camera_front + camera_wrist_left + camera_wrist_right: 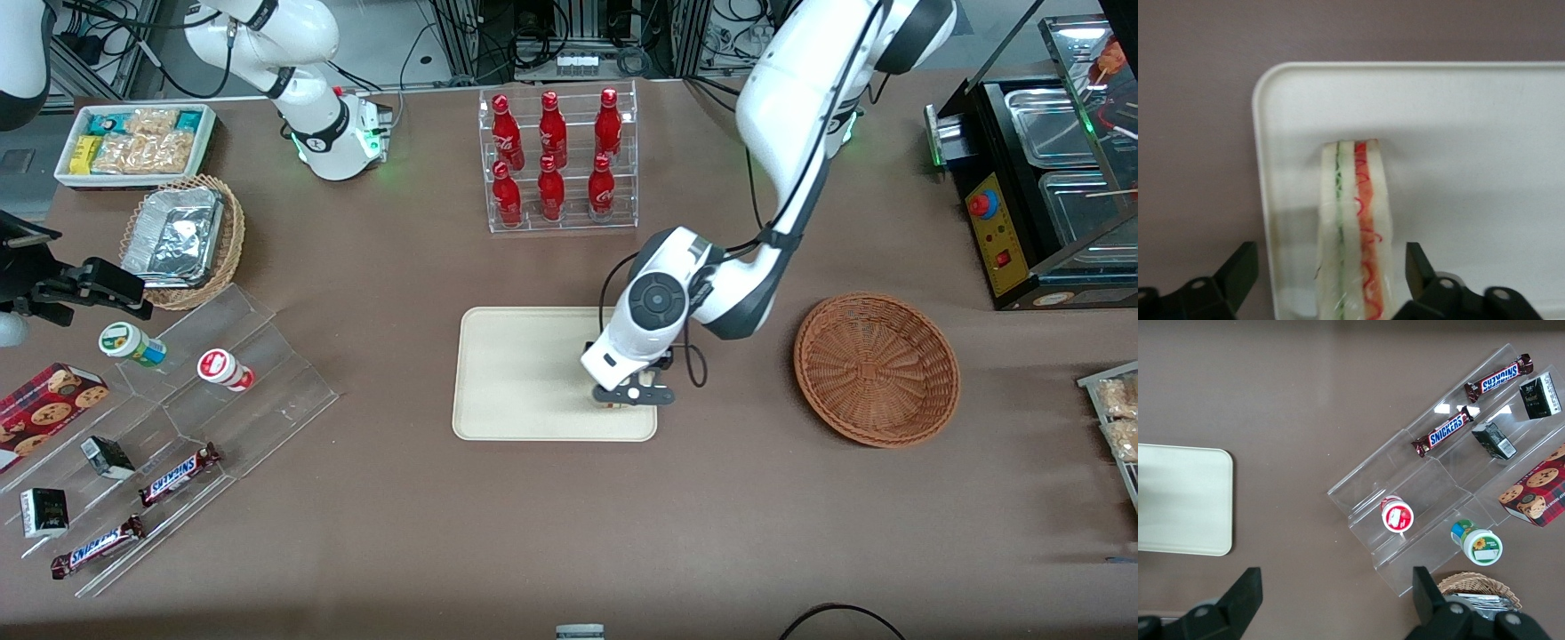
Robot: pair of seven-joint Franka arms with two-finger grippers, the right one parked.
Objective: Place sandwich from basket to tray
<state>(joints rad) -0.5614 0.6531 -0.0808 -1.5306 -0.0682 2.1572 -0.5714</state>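
Brown tabletop, tray (524,373) in the middle; gripper (1328,280) hangs over its corner, fingers spread wide, sandwich (1353,233) sitting between them untouched; basket (876,369) nearby.

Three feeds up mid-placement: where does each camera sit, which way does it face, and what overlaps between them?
Front view: high, facing the robots, looking down on the table; shows both arms, the gripper over the tray, the empty basket.
Left wrist view: on the working arm, looking down at the sandwich between open fingers.
Right wrist view: on the parked arm, looking down at the snack rack.
All three show the tray.
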